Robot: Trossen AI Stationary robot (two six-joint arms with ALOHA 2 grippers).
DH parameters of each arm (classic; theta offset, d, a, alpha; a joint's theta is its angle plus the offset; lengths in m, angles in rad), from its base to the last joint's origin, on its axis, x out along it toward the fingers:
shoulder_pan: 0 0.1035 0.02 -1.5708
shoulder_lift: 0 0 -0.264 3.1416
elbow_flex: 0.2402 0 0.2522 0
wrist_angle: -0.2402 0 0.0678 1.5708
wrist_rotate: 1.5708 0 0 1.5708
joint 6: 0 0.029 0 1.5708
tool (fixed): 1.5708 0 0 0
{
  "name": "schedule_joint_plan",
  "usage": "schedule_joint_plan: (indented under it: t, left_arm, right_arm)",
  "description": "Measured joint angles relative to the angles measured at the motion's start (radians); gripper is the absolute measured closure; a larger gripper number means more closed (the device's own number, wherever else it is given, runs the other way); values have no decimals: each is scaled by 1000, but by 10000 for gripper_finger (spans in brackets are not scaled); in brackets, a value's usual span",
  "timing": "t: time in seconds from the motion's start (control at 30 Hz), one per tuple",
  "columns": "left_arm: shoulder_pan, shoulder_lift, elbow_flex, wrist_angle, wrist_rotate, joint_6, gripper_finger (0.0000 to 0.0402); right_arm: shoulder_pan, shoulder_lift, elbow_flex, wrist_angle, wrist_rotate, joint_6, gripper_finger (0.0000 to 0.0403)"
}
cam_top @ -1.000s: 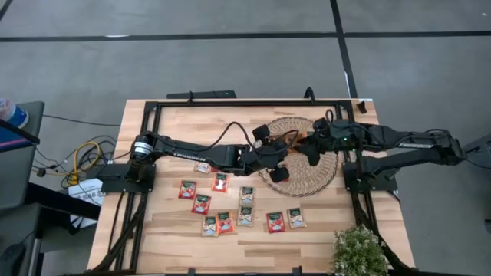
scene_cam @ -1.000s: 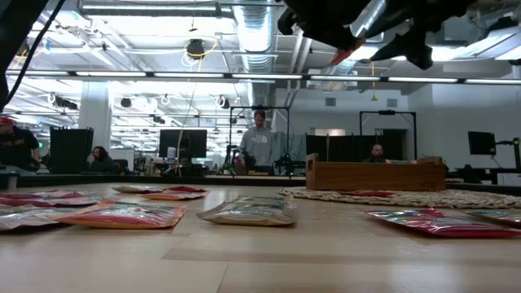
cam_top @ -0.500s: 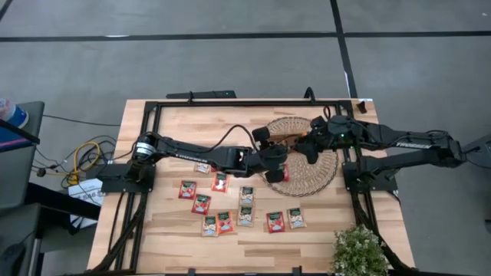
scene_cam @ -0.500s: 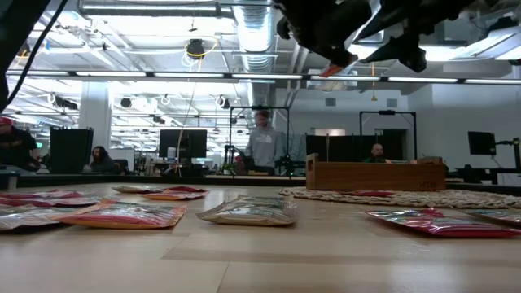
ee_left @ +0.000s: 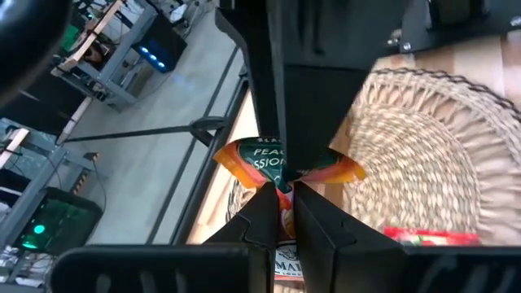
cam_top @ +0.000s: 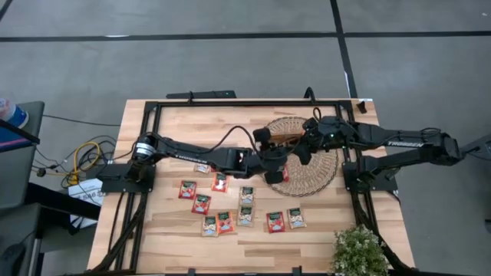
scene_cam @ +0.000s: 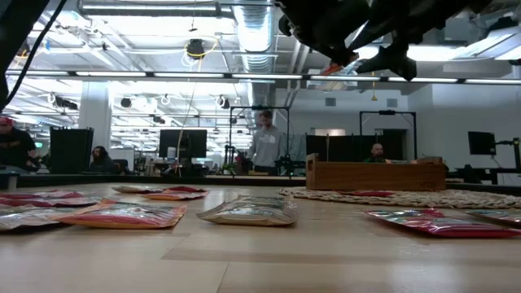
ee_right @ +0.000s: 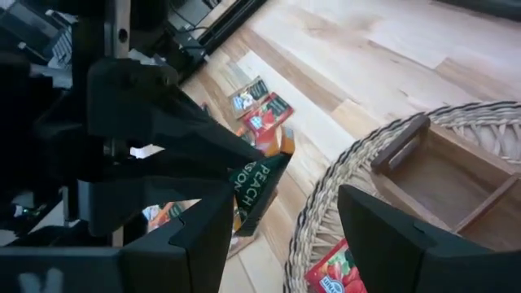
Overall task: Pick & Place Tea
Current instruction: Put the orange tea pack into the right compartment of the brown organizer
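Sachets of tea (cam_top: 222, 207) lie flat on the wooden counter (cam_top: 176, 238), about nine of them spread in a loose group left of centre toward the near edge, red ones and pale green-beige ones mixed. One more red sachet (cam_top: 285, 173) lies on the round wicker mat (cam_top: 322, 172), at its near-left part, and shows also in the left wrist view (ee_left: 429, 236).

Left hand (cam_top: 274, 162) is extended from the left side of the counter to the left rim of the mat, raised above the surface. Its fingers are closed tight on an orange sachet (ee_left: 281, 165) with dark green print, pinching it at the lower edge so that it stands up and its corners curl outward. The low view shows the same sachet (scene_cam: 338, 61) held high above the counter.

Right hand (cam_top: 305, 147) reaches in from the right side and hovers over the mat, just beside the left hand and facing it. Its fingers (ee_right: 389, 236) stand apart, one on each side of the held sachet (ee_right: 259, 189), and grip nothing; whether they touch it cannot be told.

Wooden tray (cam_top: 285, 139) with compartments sits on the far part of the mat, partly hidden by the arms. A potted plant (cam_top: 358, 251) stands at the near right corner of the counter. People (scene_cam: 262, 142) are visible in the room behind.
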State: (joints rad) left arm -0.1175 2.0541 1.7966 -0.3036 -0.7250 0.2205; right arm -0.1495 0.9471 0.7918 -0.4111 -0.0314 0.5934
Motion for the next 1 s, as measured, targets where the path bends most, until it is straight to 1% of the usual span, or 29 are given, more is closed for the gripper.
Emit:
schedule_joint_plan:
  t: [0.1, 0.23, 0.37, 0.6, 0.77, 1.0]
  left_arm:
    - [-2, 0, 0, -16, -4, 1, 377]
    - [-2, 0, 0, 6, -6, 1, 377]
    - [-2, 0, 0, 18, -5, 1, 377]
    - [-2, 0, 0, 17, -6, 0, 377]
    - [-1, 0, 0, 20, -6, 0, 377]
    - [-1, 0, 0, 21, -6, -4, 377]
  right_arm:
    - [-10, -17, 0, 4, 0, 0, 188]
    - [-11, -13, 0, 0, 2, 5, 192]
    - [-10, -7, 0, 0, -34, 8, 200]
    - [-21, 3, 0, 8, -38, 8, 222]
    - [-24, 3, 0, 12, -42, 4, 258]
    - [-22, 3, 0, 39, -48, -15, 335]
